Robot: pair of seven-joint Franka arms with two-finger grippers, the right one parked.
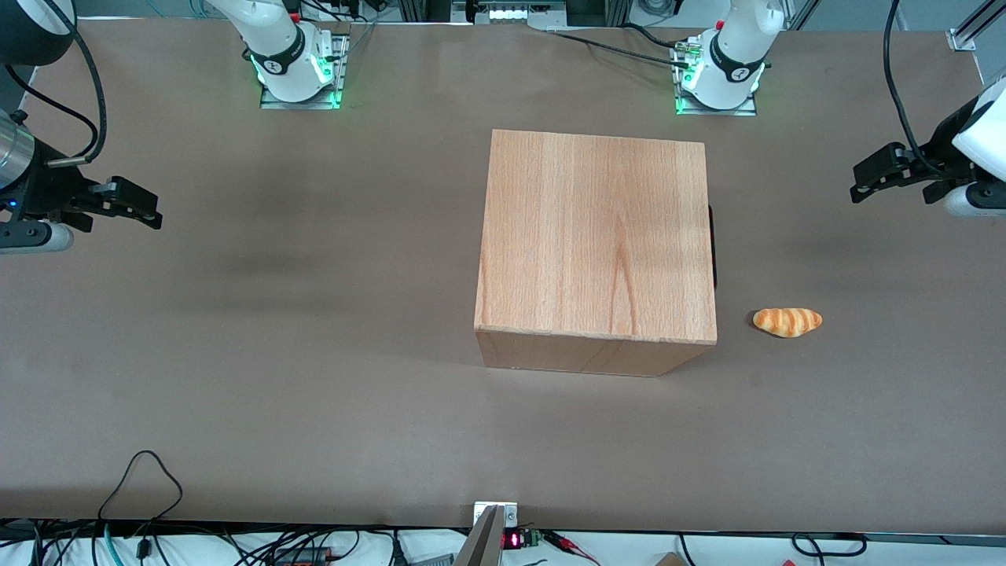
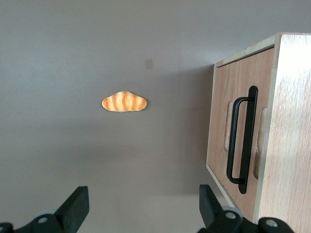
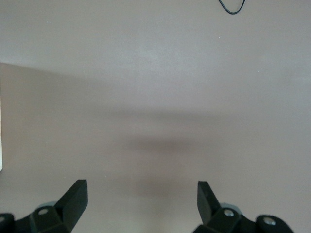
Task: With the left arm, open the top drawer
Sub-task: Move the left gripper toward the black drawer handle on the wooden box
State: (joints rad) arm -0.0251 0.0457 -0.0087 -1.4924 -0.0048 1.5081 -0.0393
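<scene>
Front view shows the left arm's end effector (image 1: 864, 181) hovering above the desk (image 1: 314, 354) at the working arm's end, well apart from the wooden cabinet (image 1: 597, 236). Its 2 fingers (image 2: 75, 206) stand spread, gripping nothing. The top drawer (image 2: 238, 131) sits closed, its black handle (image 2: 244, 141) untouched. A croissant (image 1: 787, 321) lies near the cabinet.

Light-wood grained cabinet (image 1: 595, 236), matt brown table (image 1: 236, 354), glossy black handle (image 2: 243, 141)

Left arm (image 1: 971, 130) raised; pincer (image 1: 892, 179) spread wide, holding nothing
</scene>
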